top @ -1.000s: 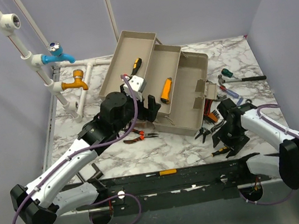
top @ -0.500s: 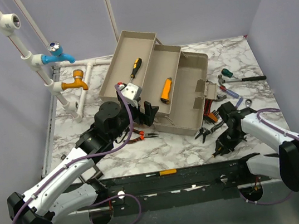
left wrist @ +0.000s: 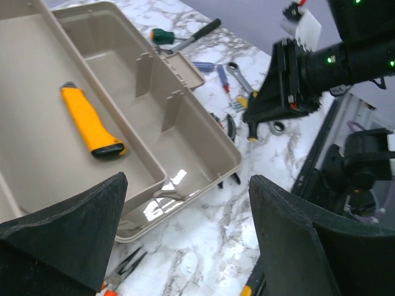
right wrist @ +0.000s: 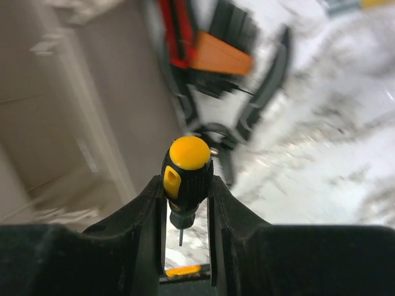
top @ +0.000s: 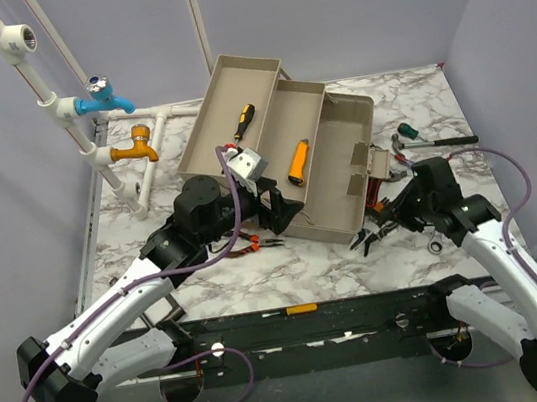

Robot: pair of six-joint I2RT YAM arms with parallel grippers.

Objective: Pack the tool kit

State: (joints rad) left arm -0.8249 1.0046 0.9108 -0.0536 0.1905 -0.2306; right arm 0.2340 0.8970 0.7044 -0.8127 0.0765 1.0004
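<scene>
Top external view: I judge the packing well short of half done, with two tools in the box and most of them loose.

The toolbox (top: 328,157) sits open mid-table towards the back. It is beige plastic, with its upper tray folded out to the left. A yellow-handled screwdriver (top: 244,121) lies in that tray and a yellow utility knife (top: 298,162) in the middle tray. The red-handled pliers (top: 255,245) lie on the marble just in front of the box, the dark pliers (top: 367,237) near its right corner, and a green-handled screwdriver (top: 407,132) lies with other small tools to its right. My right gripper (right wrist: 187,185) is closed around a stubby yellow-and-black screwdriver (right wrist: 187,166), lifted beside the box's right end. My left gripper (left wrist: 185,203) hangs over the near edge of the box, jaws spread wide and holding nothing.
</scene>
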